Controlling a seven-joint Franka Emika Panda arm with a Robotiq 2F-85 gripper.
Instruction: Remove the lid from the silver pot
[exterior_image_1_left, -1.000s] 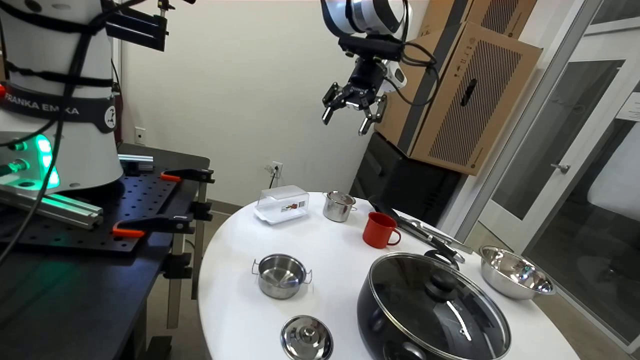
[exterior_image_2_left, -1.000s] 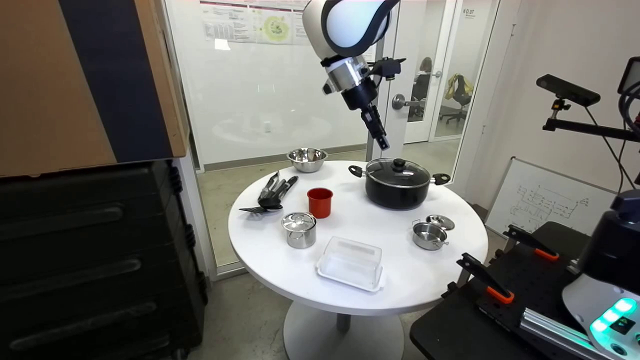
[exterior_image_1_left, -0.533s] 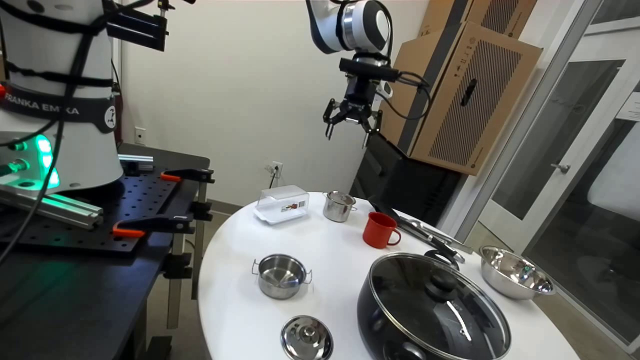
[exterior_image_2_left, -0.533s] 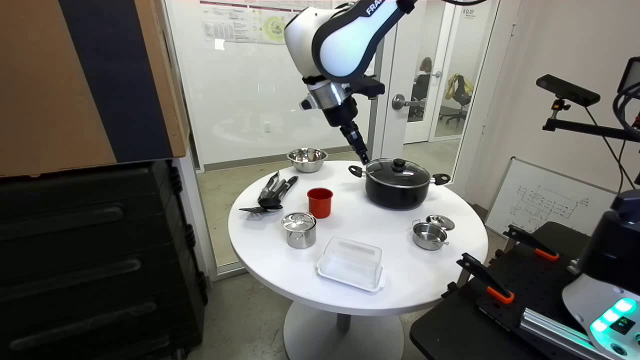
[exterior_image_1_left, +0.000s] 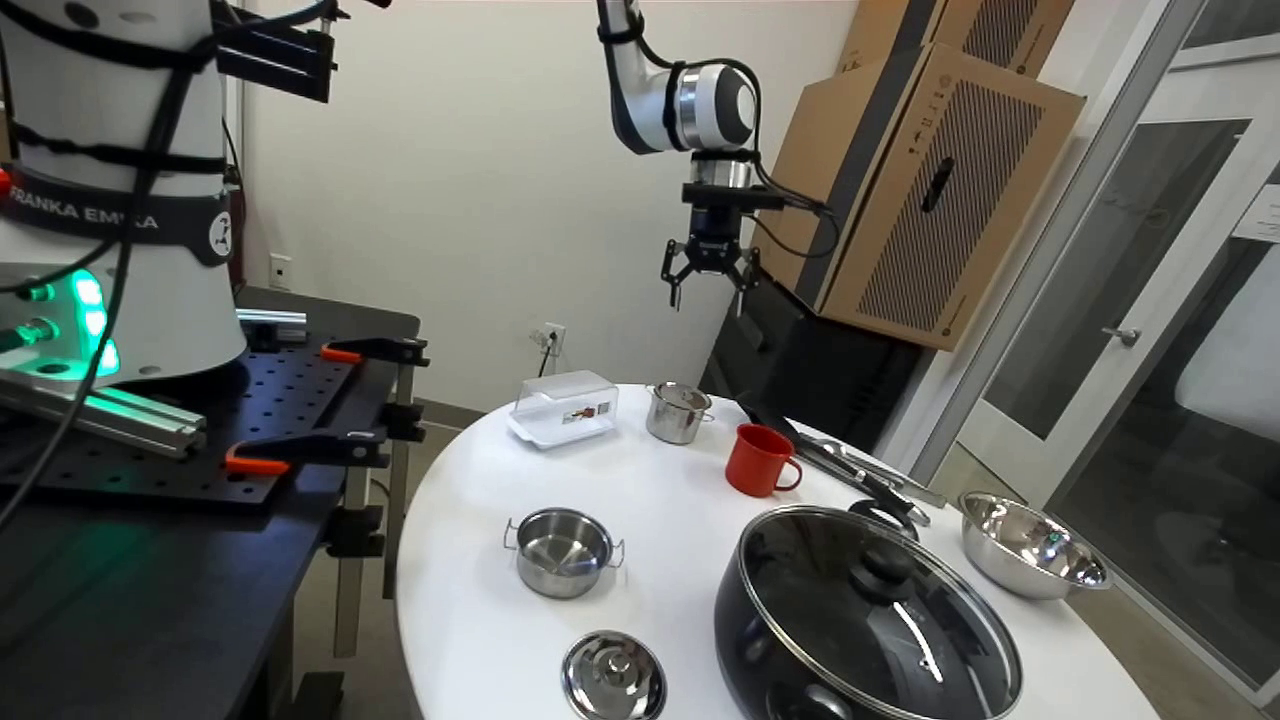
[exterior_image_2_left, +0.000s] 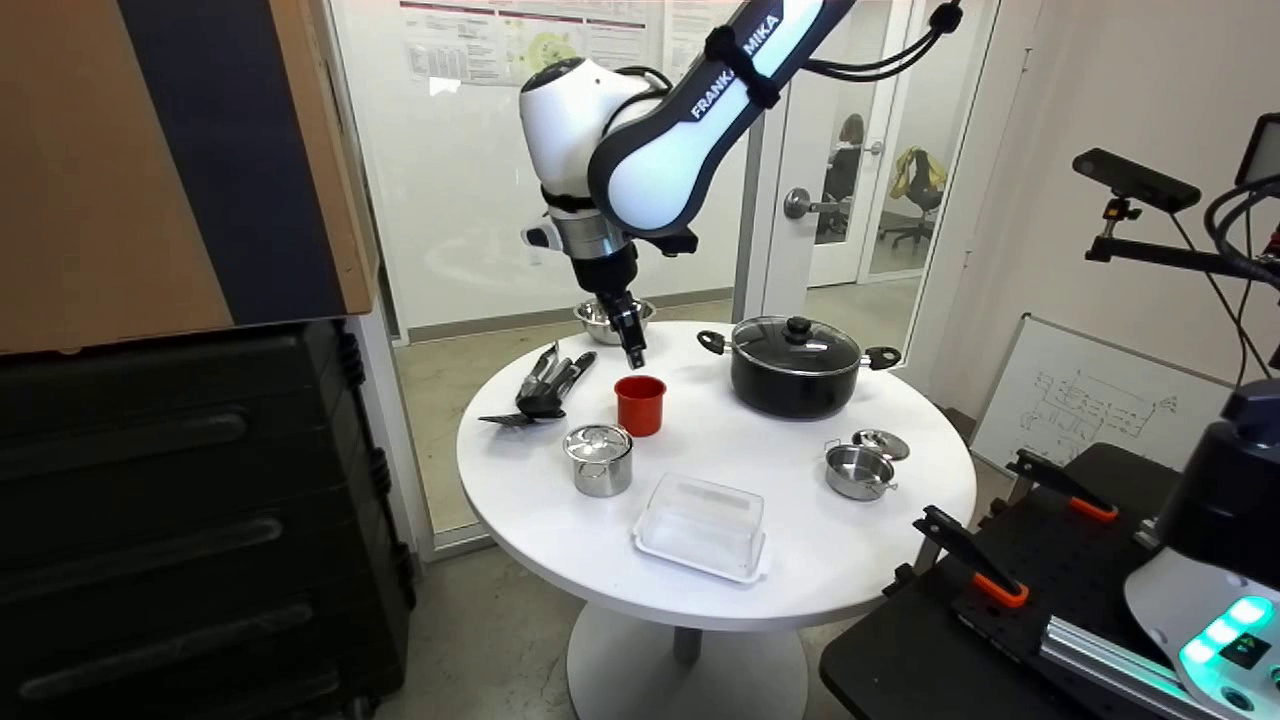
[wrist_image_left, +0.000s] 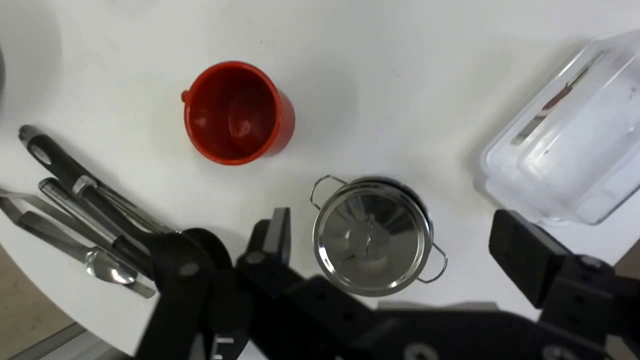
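One spread black two-fingered end effector (exterior_image_1_left: 707, 302), if misaligned, risked tipping the wrist view's lower-centre round silvery metal lid (wrist_image_left: 372, 239).

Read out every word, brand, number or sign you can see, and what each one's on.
"FRANKA EM KA": robot's black base band, a cable crossing one letter.
"FRANKA", "MIKA": robot arm, a black strap between the words.
Too small or blurred to read: poster, whiteboard, container label, base emblem, small sign, white notice, cardboard box markings.
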